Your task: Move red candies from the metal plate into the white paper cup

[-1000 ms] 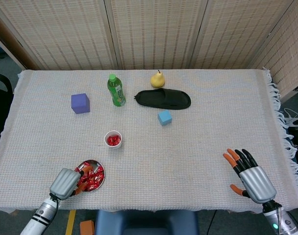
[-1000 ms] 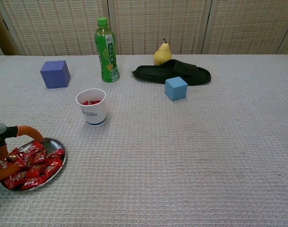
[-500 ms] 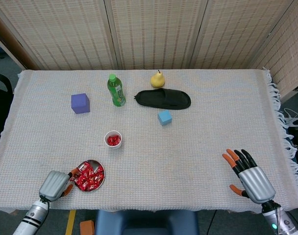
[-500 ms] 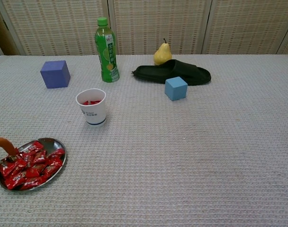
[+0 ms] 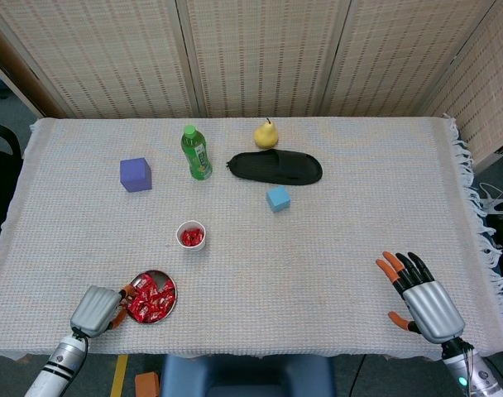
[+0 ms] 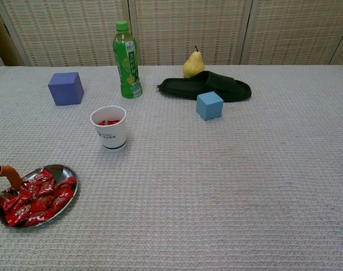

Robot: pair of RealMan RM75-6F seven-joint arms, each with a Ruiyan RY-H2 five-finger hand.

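The metal plate (image 5: 152,275) (image 6: 62,171) lies near the table's front left edge, piled with red candies (image 5: 150,299) (image 6: 37,197). My left hand (image 5: 97,308) sits just left of the plate. Its orange fingertips (image 6: 11,174) reach in over the left rim and touch the outermost candies, with finger and thumb apart. No candy is lifted. The white paper cup (image 5: 191,235) (image 6: 109,127) stands upright beyond the plate with some red candies inside. My right hand (image 5: 422,297) hovers at the front right, fingers spread and holding nothing; the chest view does not show it.
A green bottle (image 5: 196,153), a purple cube (image 5: 135,174), a yellow pear (image 5: 265,134), a black slipper (image 5: 275,166) and a small blue cube (image 5: 277,198) stand across the far half of the cloth-covered table (image 5: 334,248).
My left hand pulled back from over the plate toward the left front edge, then edged slightly right again to the rim. The right hand stayed still.
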